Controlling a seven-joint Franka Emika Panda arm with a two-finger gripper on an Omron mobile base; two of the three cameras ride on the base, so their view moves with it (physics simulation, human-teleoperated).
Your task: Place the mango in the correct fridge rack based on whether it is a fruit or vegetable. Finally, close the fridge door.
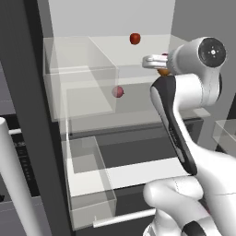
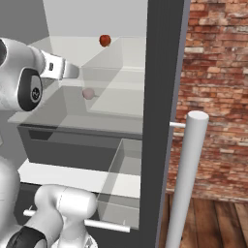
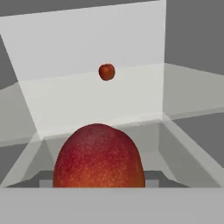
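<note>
While carrying: the two-finger gripper [image 1: 159,66] is holding the orange-red roundish mango [image 3: 99,158], reaching into the fridge.
Mango position: hovering well short of the small red fruit [image 3: 106,71], in front of the translucent glass fridge rack [image 1: 138,76].
Advice: moving in over the rack, then lowering gently onto it before releasing, beside that fruit, seems best.
</note>
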